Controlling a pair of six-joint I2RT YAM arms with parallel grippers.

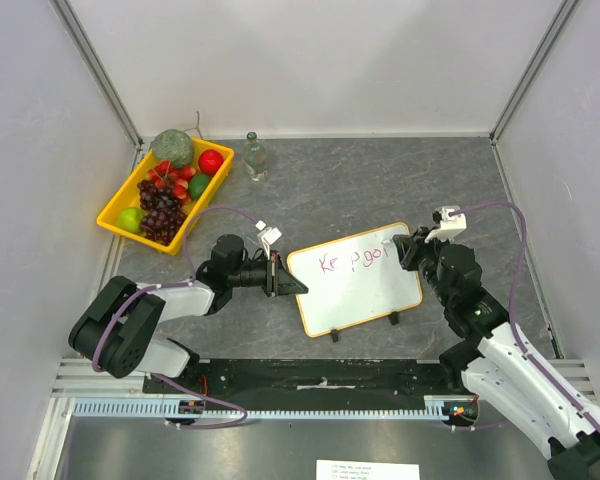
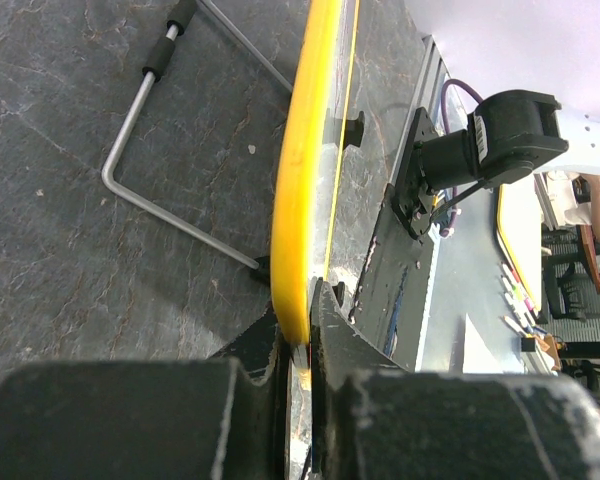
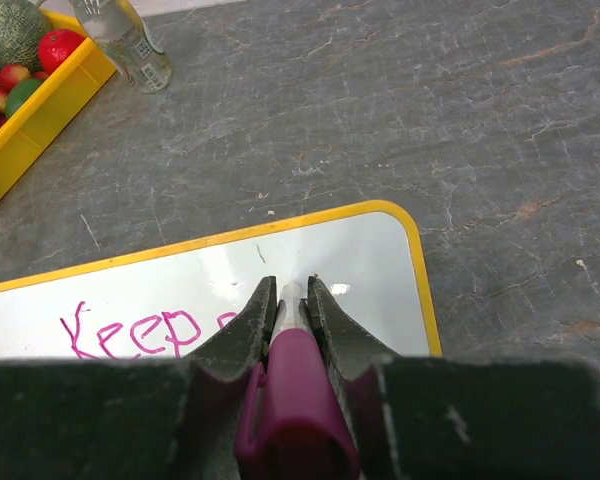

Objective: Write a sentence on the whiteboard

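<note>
The whiteboard, white with a yellow frame and two black clip feet, stands at a slant on the table and bears pink writing "Keep go". My left gripper is shut on the board's left edge; in the left wrist view the yellow frame runs up from between the fingers. My right gripper is shut on a purple-capped marker, pointing at the board's upper right part, just right of the writing. The marker's tip sticks out past the fingers.
A yellow fruit tray with grapes, apples and a melon stands at the back left; a small clear bottle stands beside it. The board's wire stand props it from behind. Walls close the sides and back.
</note>
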